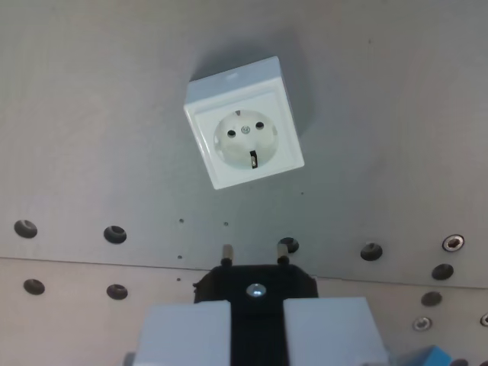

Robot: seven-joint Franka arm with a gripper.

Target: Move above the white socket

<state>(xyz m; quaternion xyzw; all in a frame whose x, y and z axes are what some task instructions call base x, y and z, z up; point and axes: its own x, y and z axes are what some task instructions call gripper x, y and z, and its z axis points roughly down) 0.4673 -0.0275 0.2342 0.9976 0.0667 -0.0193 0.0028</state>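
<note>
The white socket (244, 123) is a square box with a round recess and two pin holes. It lies on the grey metal plate (91, 114), turned a little askew, in the upper middle of the wrist view. My gripper (256, 324) is at the bottom middle, shut on a black plug (256, 284). The plug's two metal pins (226, 252) point toward the socket. The socket sits above the plug in the picture, clearly apart from the pins. The pale fingers (183, 332) flank the plug on both sides.
A row of screw holes (114, 233) crosses the plate below the socket, with a plate seam (76, 262) and a second row of holes under it. Bolts (453, 242) sit at the right edge. A blue object (436, 357) shows at the bottom right corner.
</note>
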